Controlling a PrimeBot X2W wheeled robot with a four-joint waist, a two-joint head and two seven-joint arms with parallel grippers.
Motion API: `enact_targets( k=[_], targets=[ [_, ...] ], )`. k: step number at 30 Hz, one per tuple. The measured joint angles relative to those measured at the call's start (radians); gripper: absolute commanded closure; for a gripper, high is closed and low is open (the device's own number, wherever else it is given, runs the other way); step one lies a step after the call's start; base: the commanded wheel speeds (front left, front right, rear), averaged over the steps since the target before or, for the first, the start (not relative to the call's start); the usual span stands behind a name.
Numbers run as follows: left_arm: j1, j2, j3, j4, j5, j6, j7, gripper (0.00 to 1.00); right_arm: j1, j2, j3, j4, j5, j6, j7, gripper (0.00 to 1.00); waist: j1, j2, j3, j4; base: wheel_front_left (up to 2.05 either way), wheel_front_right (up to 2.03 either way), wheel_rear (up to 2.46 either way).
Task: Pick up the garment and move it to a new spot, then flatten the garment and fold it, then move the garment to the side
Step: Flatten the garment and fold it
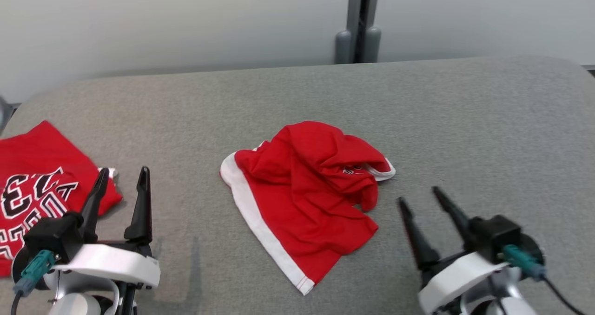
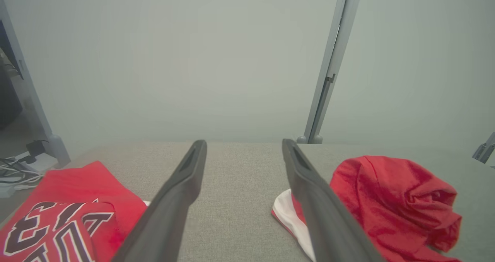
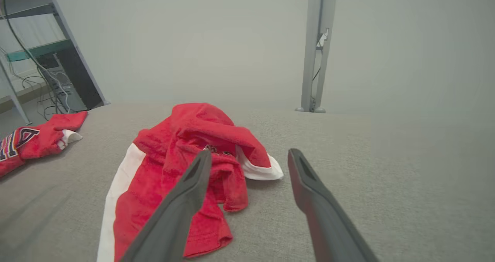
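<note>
Jaws apart on left gripper (image 1: 124,169) and right gripper (image 1: 417,193), crumpled red garment (image 1: 307,199) between, long axis slanting far-left to near-right.

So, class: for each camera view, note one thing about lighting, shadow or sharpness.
Head view: soft, even light; the left gripper casts faint shadows on the table, and the right gripper looks slightly smeared. Left wrist view: the near fingers are soft-edged, the post leans. Right wrist view: hazy wall, crumpled garment fairly sharp.
</note>
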Motion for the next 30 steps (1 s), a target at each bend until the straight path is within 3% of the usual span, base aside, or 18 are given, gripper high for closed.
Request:
enact_targets(
  k=[5,19,20,22,30],
  targets=[
    [-0.054,-0.024,-0.007,0.014,-0.009,-0.006,-0.022,0.00,-0.006,0.000,0.170,0.044,0.007,0.000,0.038,0.00,0.0000,0.0000,0.026,0.058,0.00,0.00,0.00],
    [-0.170,-0.083,-0.041,0.091,-0.010,-0.052,-0.079,0.00,-0.084,-0.045,0.379,0.314,0.026,0.000,0.079,0.00,0.0000,0.0000,0.100,0.217,0.00,0.00,0.00],
    [-0.172,-0.083,-0.042,0.097,-0.009,-0.053,-0.083,0.00,-0.095,-0.044,0.379,0.331,0.026,0.000,0.073,0.09,0.0000,0.0000,0.105,0.223,0.00,0.00,0.00],
    [-0.176,-0.086,-0.042,0.103,-0.009,-0.057,-0.087,0.00,-0.111,-0.040,0.375,0.366,0.022,0.001,0.073,1.00,0.0000,0.0000,0.112,0.229,0.00,0.00,0.00],
    [-0.176,-0.080,-0.033,0.115,-0.007,-0.057,-0.098,0.00,-0.140,-0.029,0.336,0.399,0.018,0.004,0.046,1.00,0.0000,0.0000,0.121,0.193,0.00,0.00,0.00]
  ],
)
